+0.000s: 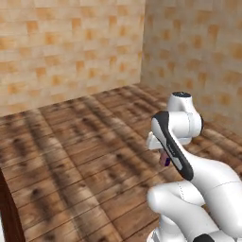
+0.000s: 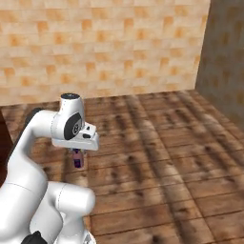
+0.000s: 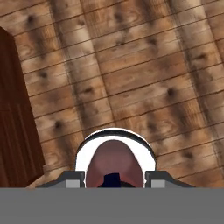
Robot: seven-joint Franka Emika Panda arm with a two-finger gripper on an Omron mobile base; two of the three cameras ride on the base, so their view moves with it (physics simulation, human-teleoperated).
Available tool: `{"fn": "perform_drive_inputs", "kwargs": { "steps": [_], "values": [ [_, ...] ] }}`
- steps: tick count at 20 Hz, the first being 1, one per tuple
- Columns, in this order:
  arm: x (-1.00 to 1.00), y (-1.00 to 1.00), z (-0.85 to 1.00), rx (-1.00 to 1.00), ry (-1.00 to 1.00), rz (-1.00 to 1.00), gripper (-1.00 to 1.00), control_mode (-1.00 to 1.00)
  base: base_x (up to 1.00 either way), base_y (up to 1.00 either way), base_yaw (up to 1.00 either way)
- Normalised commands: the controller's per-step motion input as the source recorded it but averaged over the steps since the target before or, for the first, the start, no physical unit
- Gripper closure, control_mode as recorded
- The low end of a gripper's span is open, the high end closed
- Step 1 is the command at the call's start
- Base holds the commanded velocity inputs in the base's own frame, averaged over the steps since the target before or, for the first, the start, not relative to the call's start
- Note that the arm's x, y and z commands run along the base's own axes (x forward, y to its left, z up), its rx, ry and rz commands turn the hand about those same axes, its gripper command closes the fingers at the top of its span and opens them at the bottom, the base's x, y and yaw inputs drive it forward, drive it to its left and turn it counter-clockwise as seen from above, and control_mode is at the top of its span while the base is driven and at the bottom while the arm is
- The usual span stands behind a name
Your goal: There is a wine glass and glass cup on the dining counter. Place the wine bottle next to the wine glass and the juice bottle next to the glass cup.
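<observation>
I see my gripper [image 2: 77, 153] clenched on the juice bottle [image 2: 77, 158], held in the air above the floor [image 2: 157, 157], just under the hand. The floor is brown wood planks running to tan brick walls [image 2: 105, 47] far ahead and right. A dark reddish-brown wood panel [image 3: 13, 118] stands at my left.

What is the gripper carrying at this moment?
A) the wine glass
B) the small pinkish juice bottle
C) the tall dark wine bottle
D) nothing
B: the gripper is shut on the juice bottle, whose pinkish body and dark purple cap hang below the hand, above the wooden floor.
</observation>
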Motion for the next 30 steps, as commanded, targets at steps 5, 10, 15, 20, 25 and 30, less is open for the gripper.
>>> {"fn": "perform_drive_inputs", "kwargs": {
  "steps": [5, 10, 15, 20, 25, 30],
  "values": [
    [0.0, 0.0, 0.0, 0.0, 0.0, 0.0, 1.0, 1.0, 0.77, 0.0, 0.37],
    [0.0, 0.0, 0.0, 0.0, 0.0, 0.0, 1.0, 1.0, 0.8, 0.0, 0.35],
    [0.0, 0.0, 0.0, 0.0, 0.0, 0.0, 1.0, 1.0, 0.85, 0.0, 0.24],
    [0.0, 0.0, 0.0, 0.0, 0.0, 0.0, 1.0, 1.0, 0.91, 0.0, 0.18],
    [0.0, 0.0, 0.0, 0.0, 0.0, 0.0, 1.0, 1.0, 0.9, -0.01, 0.2],
    [0.0, 0.0, 0.0, 0.0, 0.0, 0.0, 1.0, 1.0, 0.9, 0.0, 0.22]
  ]
}}
